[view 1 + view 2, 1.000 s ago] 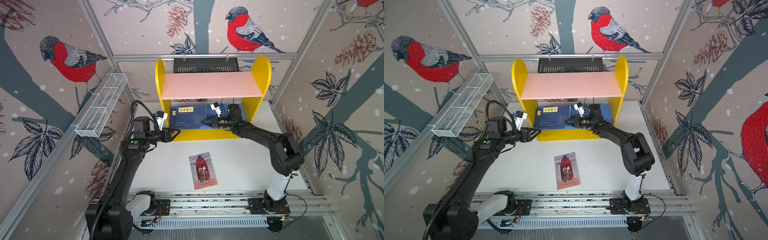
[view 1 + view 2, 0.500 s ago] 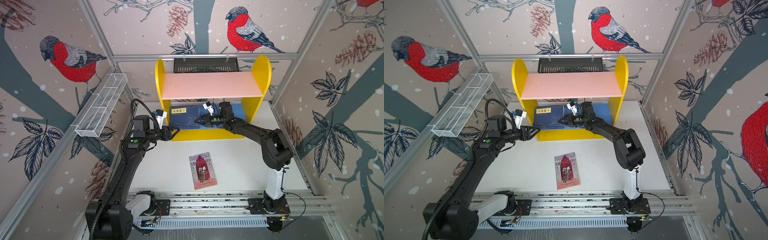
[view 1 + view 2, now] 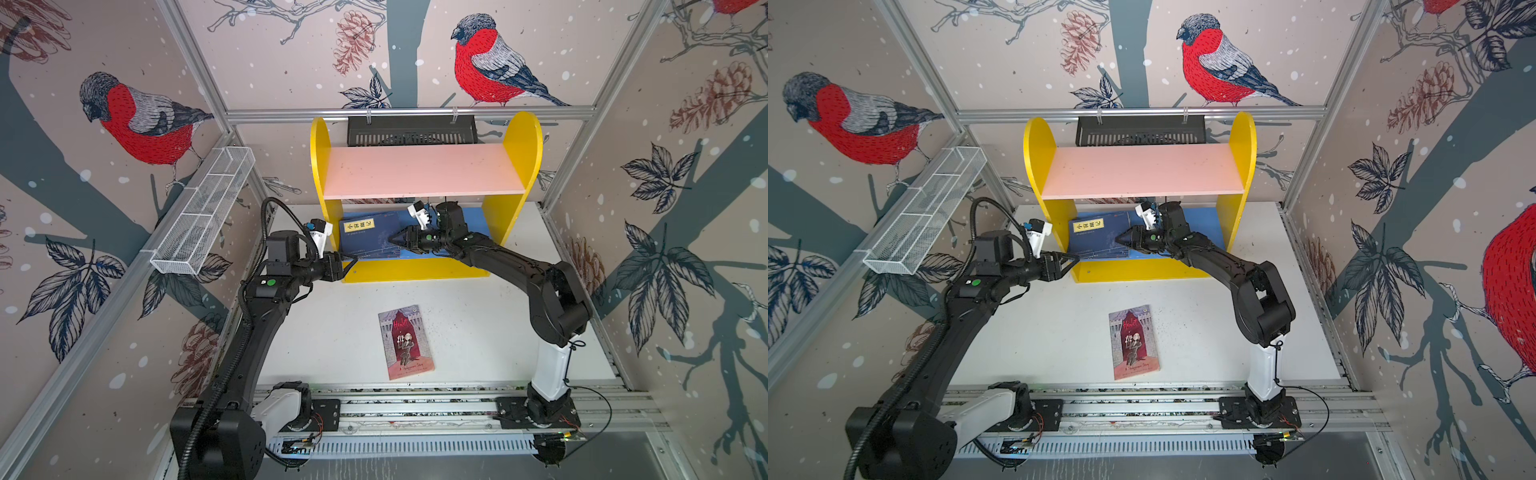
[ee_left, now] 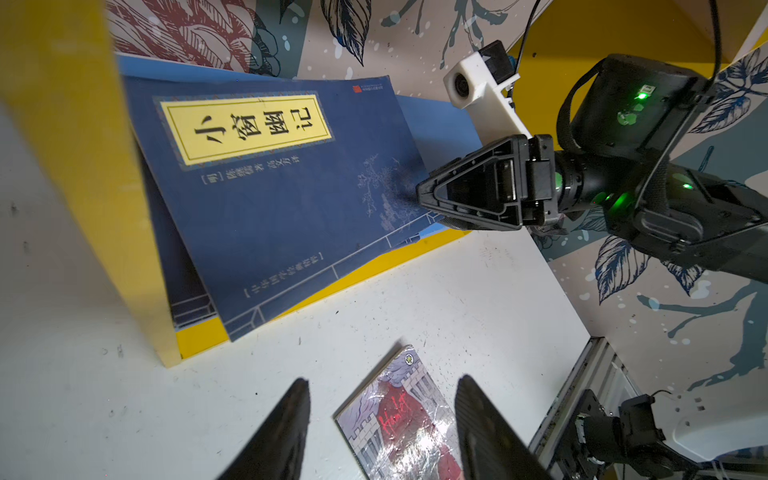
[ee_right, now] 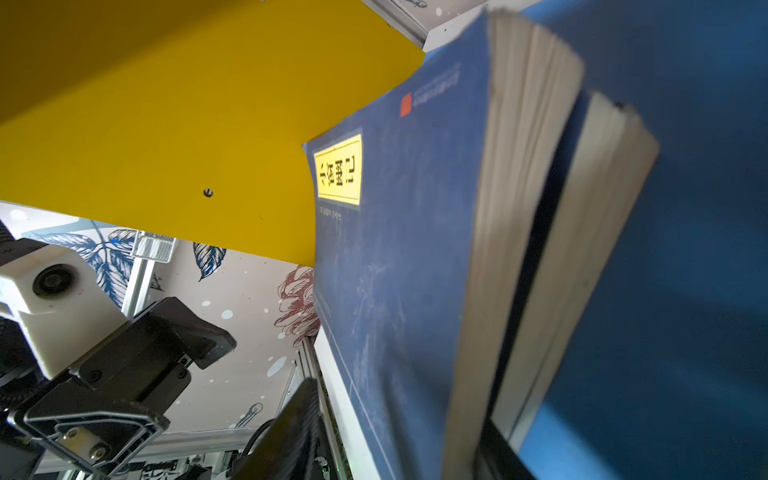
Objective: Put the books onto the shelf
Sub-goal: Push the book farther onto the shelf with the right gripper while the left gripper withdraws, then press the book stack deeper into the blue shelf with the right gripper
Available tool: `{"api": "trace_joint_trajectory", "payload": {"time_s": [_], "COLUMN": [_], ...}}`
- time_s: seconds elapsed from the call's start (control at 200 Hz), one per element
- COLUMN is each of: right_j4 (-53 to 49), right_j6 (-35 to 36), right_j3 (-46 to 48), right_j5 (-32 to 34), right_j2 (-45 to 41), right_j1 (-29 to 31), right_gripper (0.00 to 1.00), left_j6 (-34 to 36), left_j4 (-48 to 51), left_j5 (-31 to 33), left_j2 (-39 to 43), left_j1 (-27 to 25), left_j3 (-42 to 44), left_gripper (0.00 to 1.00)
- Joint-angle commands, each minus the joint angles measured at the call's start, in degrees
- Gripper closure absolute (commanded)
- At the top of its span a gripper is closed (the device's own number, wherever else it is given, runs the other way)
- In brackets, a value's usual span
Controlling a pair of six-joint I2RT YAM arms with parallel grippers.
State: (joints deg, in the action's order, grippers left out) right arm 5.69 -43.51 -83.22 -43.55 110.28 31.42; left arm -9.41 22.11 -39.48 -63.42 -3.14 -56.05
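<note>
The shelf (image 3: 424, 170) (image 3: 1142, 170) stands at the back, with yellow sides, a pink upper board and a blue lower board. Dark navy books (image 3: 370, 239) (image 3: 1096, 237) (image 4: 282, 199) (image 5: 395, 249) with a yellow label lie stacked askew on the lower board, against the left side panel. My right gripper (image 3: 392, 239) (image 3: 1120, 240) (image 4: 419, 195) (image 5: 395, 415) is open, its jaws either side of the top book's free edge. A red-and-grey Hamlet book (image 3: 405, 343) (image 3: 1133, 341) (image 4: 399, 424) lies flat on the table. My left gripper (image 3: 351, 262) (image 3: 1073, 259) (image 4: 380, 382) hangs open and empty by the shelf's front left corner.
A white wire-mesh tray (image 3: 203, 216) hangs on the left wall. A black slotted basket (image 3: 411, 131) sits behind the shelf top. The arms' metal rail (image 3: 415, 407) runs along the table's front edge.
My right gripper has slid left along the lower board, moving the navy books toward the left side panel, and its jaws have opened. The left arm has stayed put.
</note>
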Motion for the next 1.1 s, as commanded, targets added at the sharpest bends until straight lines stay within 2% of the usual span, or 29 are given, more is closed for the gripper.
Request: {"api": "trace_joint_trajectory", "payload": {"time_s": [0.0,0.185,0.345,0.425,0.525,0.64,0.73,0.795,0.845,0.945,1.095], "right_j4": [-3.0,-3.8,-3.5,-3.2,-3.3,-1.1,0.6,1.5,1.9,3.2,4.2], "right_j6": [1.7,1.1,0.2,-0.3,-0.8,-2.3,-3.6,-4.1,-4.6,-5.7,-6.5], "right_j3": [-0.2,-0.5,-0.5,-0.5,-0.4,1.5,2.8,3.4,3.7,4.2,4.6], "right_j5": [4.1,6.2,7.8,8.5,10.1,11.6,12.8,13.4,14.2,14.3,14.9], "right_j2": [-0.9,-1.2,-1.4,-1.6,-1.8,-2.8,-3.4,-3.7,-4.1,-4.2,-4.4], "right_j1": [0.2,0.6,0.9,1.1,1.3,1.5,1.5,1.6,1.7,1.8,2.2], "right_gripper": [0.46,0.49,0.55,0.55,0.56,0.60,0.66,0.69,0.73,0.82,0.91], "left_j6": [5.7,11.6,12.0,12.5,13.8,14.3,13.2,7.1,5.8,6.5,6.6], "left_j4": [2.0,3.4,3.2,3.0,2.2,1.1,0.0,-0.7,0.0,1.2,1.4], "left_j5": [4.6,11.9,17.1,18.0,17.5,17.6,18.3,21.1,20.9,17.7,18.6], "left_j2": [0.3,0.9,1.4,1.5,1.4,1.3,1.4,1.2,0.7,0.2,0.6], "left_j1": [-0.1,-0.2,-0.2,-0.5,-1.0,-1.6,-1.9,-1.9,-2.0,-2.4,-2.5], "left_j3": [-0.8,1.0,3.4,4.1,5.5,7.3,8.3,8.5,8.0,7.1,7.8], "left_gripper": [0.43,0.44,0.46,0.46,0.37,0.36,0.37,0.37,0.39,0.41,0.41]}}
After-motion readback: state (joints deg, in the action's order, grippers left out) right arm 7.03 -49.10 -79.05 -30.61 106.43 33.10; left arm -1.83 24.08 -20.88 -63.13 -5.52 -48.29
